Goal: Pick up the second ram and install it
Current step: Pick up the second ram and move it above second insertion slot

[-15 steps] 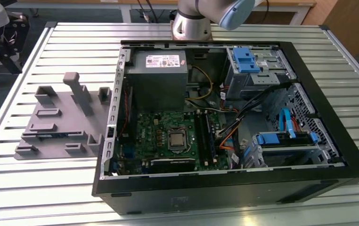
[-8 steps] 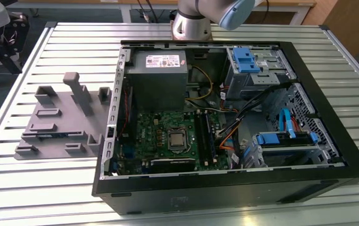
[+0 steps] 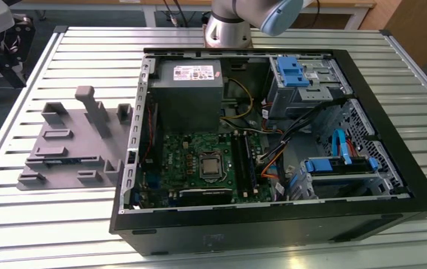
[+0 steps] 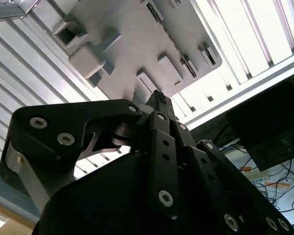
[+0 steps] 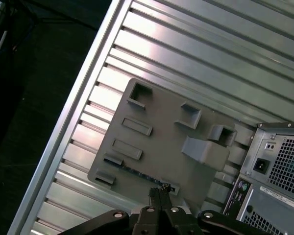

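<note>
The second ram [image 5: 139, 172] sat on edge in a slot of the grey fixture [image 5: 157, 127], on the slatted table beside the computer case [image 3: 393, 185]. My gripper [image 5: 157, 193] hung above that strip, its fingers pressed together as far as I could judge, holding nothing. I worried that a descent slightly off-line would strike the fixture's blocks, or nip the thin board crooked, so it would jam at the motherboard [image 3: 206, 162].

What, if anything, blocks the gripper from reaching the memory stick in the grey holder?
Nothing visible, so probably yes, it can reach. In the first wrist view the gripper hangs over the grey holder, near the memory stick in its slot, with open air between; the holder's tall post stands aside.
</note>
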Controlling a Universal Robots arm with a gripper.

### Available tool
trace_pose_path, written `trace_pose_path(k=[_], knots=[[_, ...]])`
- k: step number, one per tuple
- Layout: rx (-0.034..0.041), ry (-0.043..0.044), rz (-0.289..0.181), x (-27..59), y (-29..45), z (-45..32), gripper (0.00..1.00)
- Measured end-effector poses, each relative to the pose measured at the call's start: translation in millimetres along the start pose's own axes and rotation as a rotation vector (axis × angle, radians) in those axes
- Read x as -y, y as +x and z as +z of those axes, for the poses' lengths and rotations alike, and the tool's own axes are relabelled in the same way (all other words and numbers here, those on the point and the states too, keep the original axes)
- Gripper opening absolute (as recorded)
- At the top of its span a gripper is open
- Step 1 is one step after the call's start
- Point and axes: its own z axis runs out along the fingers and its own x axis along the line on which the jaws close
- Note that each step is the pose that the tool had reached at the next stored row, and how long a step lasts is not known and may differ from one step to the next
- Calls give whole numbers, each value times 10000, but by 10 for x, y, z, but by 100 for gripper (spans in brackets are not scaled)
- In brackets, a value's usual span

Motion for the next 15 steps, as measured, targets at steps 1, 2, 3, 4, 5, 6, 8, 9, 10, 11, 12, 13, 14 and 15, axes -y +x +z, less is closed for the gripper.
trace_pose_path(k=[1,2,3,4,5,6,8,9,10,11,12,13,14,15], knots=[[-2,-1,-46,0,0,0,11],[-4,-2,-93,0,0,0,11],[-6,-3,-139,0,0,0,11],[-9,-5,-186,0,0,0,11],[-11,-5,-231,0,0,0,11],[-12,-7,-277,0,0,0,11],[-17,-9,-372,0,0,0,11],[-18,-10,-417,0,0,0,11],[-21,-11,-461,0,0,0,11],[-22,-12,-505,0,0,0,11],[-24,-13,-549,0,0,0,11],[-27,-14,-594,0,0,0,11],[-28,-15,-643,0,0,0,11],[-30,-16,-688,0,0,0,11]])
